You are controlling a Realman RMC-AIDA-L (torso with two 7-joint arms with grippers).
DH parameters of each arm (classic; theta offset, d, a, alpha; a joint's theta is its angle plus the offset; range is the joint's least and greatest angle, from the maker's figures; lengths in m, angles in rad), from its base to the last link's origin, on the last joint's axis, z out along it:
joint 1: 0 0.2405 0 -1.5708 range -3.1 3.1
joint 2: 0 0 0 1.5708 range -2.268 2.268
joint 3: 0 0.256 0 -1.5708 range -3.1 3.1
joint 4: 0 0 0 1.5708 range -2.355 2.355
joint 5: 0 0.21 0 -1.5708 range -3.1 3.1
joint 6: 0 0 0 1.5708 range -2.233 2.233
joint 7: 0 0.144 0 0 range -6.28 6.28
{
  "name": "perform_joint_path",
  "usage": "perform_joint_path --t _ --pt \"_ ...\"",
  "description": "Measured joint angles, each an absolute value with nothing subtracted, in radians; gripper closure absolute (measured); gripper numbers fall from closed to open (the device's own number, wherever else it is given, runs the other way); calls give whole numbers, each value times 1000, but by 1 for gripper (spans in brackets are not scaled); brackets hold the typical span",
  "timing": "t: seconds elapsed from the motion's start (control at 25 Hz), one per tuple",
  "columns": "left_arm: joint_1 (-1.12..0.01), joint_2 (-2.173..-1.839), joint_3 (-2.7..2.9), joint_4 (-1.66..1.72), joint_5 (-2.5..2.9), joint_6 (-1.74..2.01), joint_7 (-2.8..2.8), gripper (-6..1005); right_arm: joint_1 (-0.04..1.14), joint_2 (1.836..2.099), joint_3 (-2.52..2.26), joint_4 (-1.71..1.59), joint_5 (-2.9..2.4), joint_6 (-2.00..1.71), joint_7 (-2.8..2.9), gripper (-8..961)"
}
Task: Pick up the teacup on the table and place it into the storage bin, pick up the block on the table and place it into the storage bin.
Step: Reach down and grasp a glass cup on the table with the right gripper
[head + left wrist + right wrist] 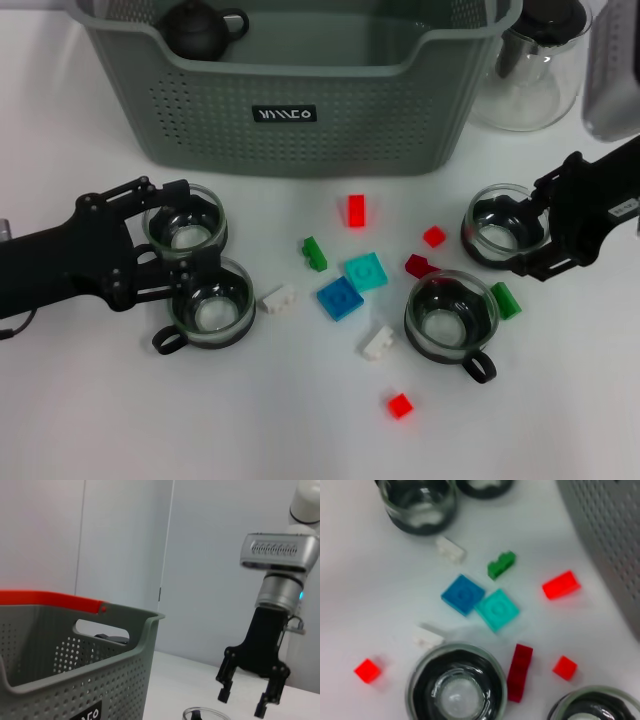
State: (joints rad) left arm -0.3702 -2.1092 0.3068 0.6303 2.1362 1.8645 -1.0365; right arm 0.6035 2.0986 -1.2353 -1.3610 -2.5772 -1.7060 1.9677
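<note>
Straddling teacups (pixel 185 225), both pincers (pixel 165 245) gape; bin (pixel 300 130) possibly hides more.

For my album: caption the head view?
Both grippers reach teacups amid scattered blocks before the storage bin.

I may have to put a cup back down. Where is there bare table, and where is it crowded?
Bare table lies along the near edge, nearer than the left hand and its two cups, and around the lone red block. The middle, between the storage bin and the near cup, is crowded with blocks. The right hand is at the right cup.
</note>
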Motion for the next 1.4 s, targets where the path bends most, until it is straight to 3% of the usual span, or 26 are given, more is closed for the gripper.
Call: perform_joint_path --t 0.84,1.08,1.28,1.4 --pt "-367 -2111 309 618 2138 1848 -1037 140 613 2101 -1371 -1147 -2594 -1423 2078 270" --pt "-364 -2113 308 617 2138 1848 -1036 140 619 2101 -1372 -1143 -2591 -1443 2084 456" --pt "-363 -2114 308 617 2138 1848 -1035 140 620 2100 -1364 -1142 -2591 -1460 2084 699" --pt "-361 -2114 308 617 2138 1845 -1035 140 620 2099 -1346 -1142 -2584 -1478 2084 773"
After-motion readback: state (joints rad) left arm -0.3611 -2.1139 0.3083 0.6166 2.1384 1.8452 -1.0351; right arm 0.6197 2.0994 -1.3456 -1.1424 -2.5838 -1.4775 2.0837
